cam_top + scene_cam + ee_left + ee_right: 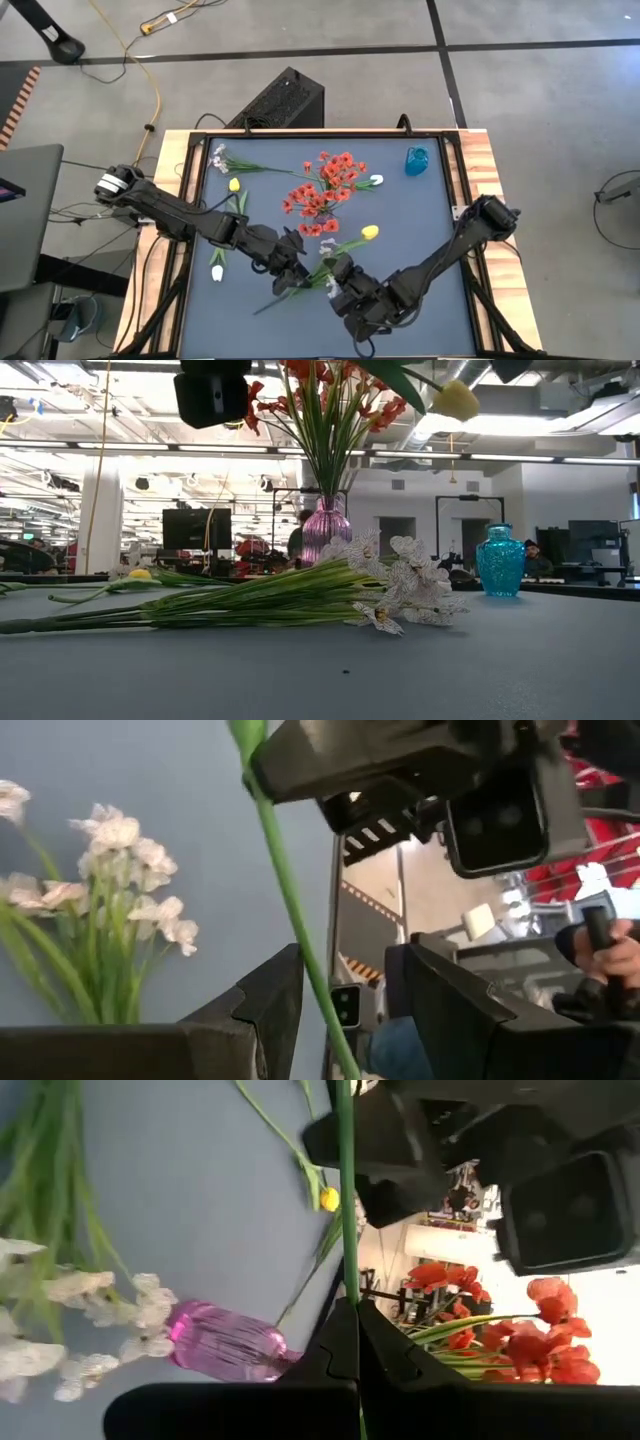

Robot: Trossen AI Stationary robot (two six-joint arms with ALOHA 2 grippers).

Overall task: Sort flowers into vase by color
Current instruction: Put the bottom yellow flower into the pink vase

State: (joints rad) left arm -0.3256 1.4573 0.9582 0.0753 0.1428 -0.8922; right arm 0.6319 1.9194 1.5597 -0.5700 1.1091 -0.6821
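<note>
A yellow tulip (370, 232) is up in the air, its head (455, 400) high above the table. My right gripper (355, 1308) is shut on its green stem. My left gripper (345, 962) is open just to the left of it, and the same stem (300, 945) passes between its fingers; I cannot tell whether they touch it. Under both grippers a white-lilac spray (400, 585) lies flat on the mat. Red flowers (325, 185) stand in a pink vase (326, 525) at mid table. My right gripper pinches the tulip's thin green stem (346, 1275) between its two shut fingers. From the fingertips the stem runs on past my left gripper. The tulip is lifted clear of the table, its yellow head up.
A blue vase (416, 160) stands at the far right. On the mat lie another spray (220, 155), a second yellow tulip (234, 185), a white tulip (217, 270) on the left and a further white tulip (376, 180) beside the red flowers.
</note>
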